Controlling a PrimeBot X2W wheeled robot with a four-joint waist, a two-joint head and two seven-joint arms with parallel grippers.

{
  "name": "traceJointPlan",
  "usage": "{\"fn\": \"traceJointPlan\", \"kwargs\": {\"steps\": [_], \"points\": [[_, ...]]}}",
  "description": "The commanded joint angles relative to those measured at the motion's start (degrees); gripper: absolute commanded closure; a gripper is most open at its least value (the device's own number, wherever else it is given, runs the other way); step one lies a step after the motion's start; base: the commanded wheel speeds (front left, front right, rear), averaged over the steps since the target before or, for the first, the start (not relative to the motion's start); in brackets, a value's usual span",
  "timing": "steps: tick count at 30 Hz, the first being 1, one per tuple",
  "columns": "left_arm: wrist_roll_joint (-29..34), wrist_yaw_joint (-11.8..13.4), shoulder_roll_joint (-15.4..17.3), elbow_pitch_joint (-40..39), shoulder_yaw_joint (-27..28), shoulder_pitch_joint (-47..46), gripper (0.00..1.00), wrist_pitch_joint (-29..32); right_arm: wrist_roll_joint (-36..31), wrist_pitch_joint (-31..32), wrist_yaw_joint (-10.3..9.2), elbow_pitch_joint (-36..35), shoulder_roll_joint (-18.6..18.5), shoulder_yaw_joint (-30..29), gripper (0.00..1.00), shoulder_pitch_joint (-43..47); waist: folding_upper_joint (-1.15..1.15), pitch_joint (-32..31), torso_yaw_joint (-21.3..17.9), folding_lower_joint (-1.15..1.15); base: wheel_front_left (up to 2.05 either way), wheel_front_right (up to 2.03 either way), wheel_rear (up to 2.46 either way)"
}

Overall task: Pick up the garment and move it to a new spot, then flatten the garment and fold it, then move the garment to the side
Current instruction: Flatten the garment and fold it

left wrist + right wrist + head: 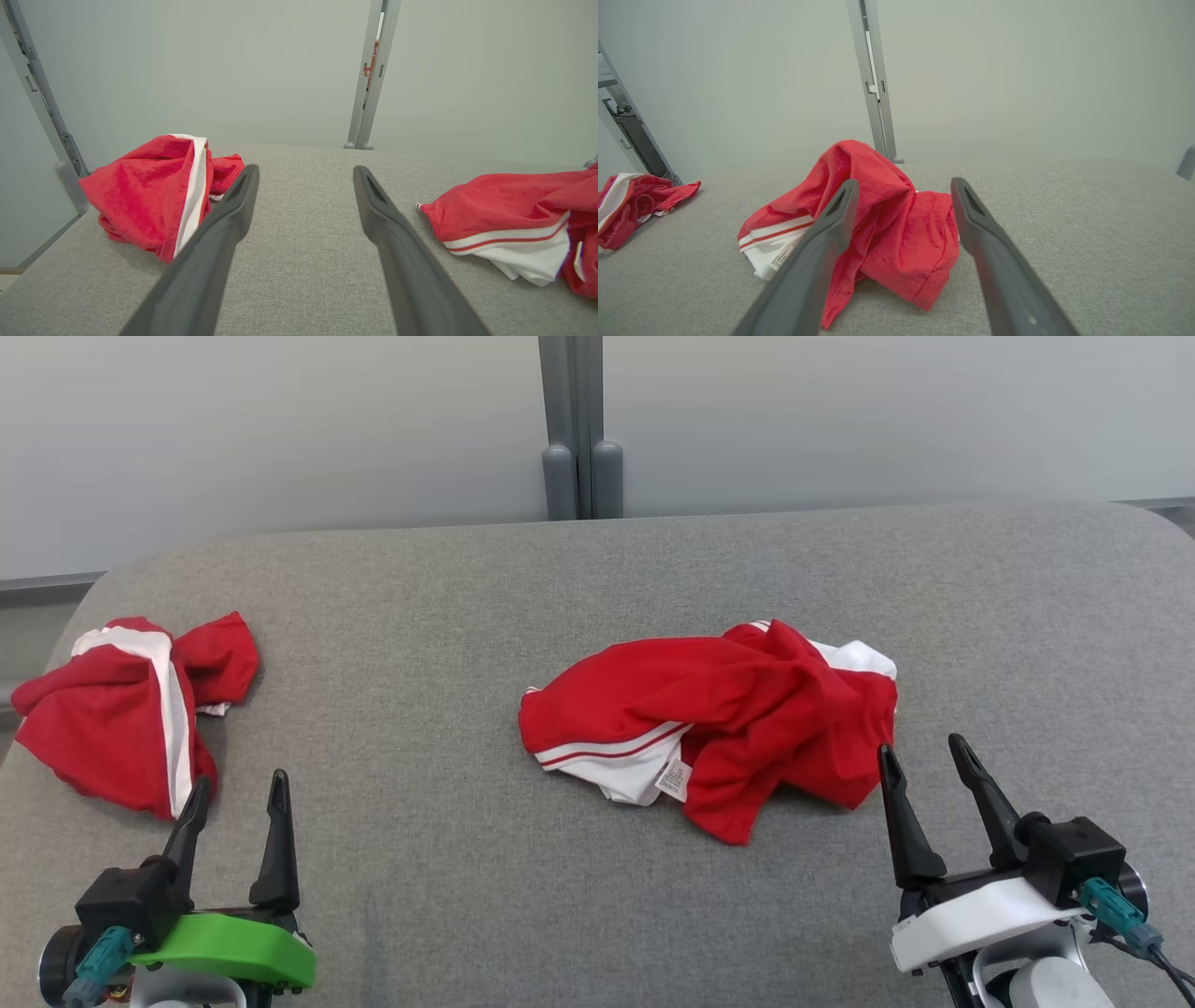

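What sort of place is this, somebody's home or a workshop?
Probably a test lab or booth, not a home: a grey fabric-covered table backed by plain pale wall panels joined by a metal post, with two crumpled red-and-white practice pieces, the middle garment and the left garment.

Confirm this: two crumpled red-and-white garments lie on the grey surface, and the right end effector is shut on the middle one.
Not quite. The right end effector stands open near the middle garment, gripping nothing, as the head view shows. The rest holds.
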Motion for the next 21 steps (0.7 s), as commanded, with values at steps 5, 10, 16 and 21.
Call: {"fn": "traceJointPlan", "kwargs": {"steps": [5,10,16,21], "points": [[0.4,-0.2,0.0,-0.1,0.3,0.2,0.00,0.0,-0.4,0.2,-0.02,-0.3,0.1,-0.2,0.00,0.4,0.00,0.1,-0.1,0.00,0.00,0.00,0.00],[0.4,-0.2,0.1,0.0,0.4,-0.1,0.00,0.0,-0.5,0.2,-0.02,-0.4,0.3,-0.3,0.00,0.5,0.00,0.1,-0.1,0.00,0.00,0.00,0.00],[0.4,-0.2,0.2,0.0,0.4,-0.1,0.00,0.0,-0.4,0.2,-0.02,-0.2,0.3,-0.5,0.00,0.5,0.00,0.2,-0.1,0.00,0.00,0.00,0.00],[0.3,-0.2,0.1,-0.2,0.2,-0.6,0.00,0.0,-0.4,0.4,-0.02,0.4,-0.9,-0.1,0.00,-1.6,0.00,0.8,0.1,0.00,0.00,0.00,0.00]]}}
